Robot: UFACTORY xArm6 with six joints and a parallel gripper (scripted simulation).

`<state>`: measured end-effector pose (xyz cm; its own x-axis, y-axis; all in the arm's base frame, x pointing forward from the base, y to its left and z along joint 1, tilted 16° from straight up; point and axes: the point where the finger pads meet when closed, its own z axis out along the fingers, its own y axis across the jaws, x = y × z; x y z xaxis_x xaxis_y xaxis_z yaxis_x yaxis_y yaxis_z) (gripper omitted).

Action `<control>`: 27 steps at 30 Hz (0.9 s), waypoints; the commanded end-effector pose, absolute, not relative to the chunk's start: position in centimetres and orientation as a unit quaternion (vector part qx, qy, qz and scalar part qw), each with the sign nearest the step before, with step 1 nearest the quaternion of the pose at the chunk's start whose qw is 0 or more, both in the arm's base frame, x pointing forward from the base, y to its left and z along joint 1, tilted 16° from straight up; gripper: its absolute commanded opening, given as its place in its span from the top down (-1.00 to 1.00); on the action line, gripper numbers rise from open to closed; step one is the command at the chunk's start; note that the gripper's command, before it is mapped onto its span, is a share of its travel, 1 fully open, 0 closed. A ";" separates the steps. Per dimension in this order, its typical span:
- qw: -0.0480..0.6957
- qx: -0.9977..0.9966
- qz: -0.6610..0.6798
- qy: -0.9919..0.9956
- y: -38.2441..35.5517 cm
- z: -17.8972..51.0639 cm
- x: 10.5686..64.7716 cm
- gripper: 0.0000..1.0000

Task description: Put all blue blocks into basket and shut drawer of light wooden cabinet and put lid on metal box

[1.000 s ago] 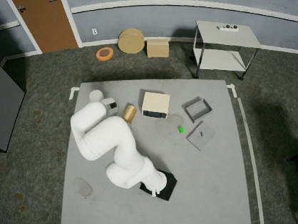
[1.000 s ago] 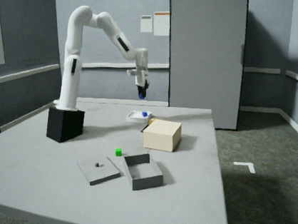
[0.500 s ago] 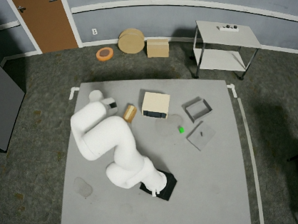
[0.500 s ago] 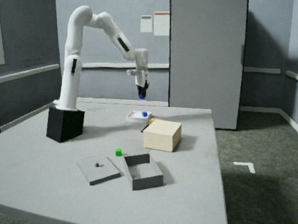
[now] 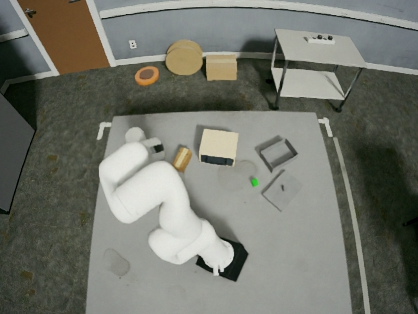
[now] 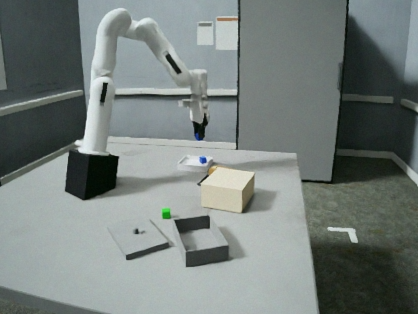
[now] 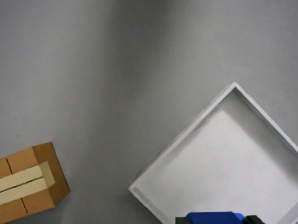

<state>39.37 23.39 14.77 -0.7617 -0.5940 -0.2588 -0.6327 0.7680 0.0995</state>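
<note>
Well below the fingertips of the gripper (image 6: 200,134) sat the white basket (image 6: 186,166), a shallow square tray on the table (image 6: 60,220), and the step in hand appeared to be the delivery of a blue block (image 6: 199,135) into it. The fingers were closed on that block, only partly drawn together because the block kept them apart; in the wrist view its blue top (image 7: 214,218) showed at the bottom edge between the dark finger pads.

Directly under the fingers in that view lay the basket's floor, with its near corner off to one side, so the block seemed to hang over the tray's interior rather than over its rim. Another blue block (image 6: 202,160) already rested inside the basket.

The next move, by my judgement, called for a descent until the block was low inside the walls, then a release well inward of the rim so nothing overhung.

Farther from the fingers, the light wooden cabinet (image 6: 227,189) stood beside the basket, a brown cardboard box (image 7: 30,182) lay near it, and the metal box (image 6: 200,241) stood open with its lid (image 6: 137,237) flat alongside and a green block (image 6: 166,213) close by. The lid was still to be put back; whether the drawer was fully shut I could not tell.
</note>
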 end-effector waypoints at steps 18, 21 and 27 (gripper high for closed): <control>0.109 -0.328 0.091 0.934 24.2 12.1 39.9 1.00; 0.109 -0.328 0.091 0.934 24.2 11.9 39.9 1.00; 0.109 -0.328 0.091 0.934 24.5 10.7 40.1 1.00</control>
<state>39.90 24.27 11.35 -0.7617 -0.5939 -0.2592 -0.6326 0.7681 0.0991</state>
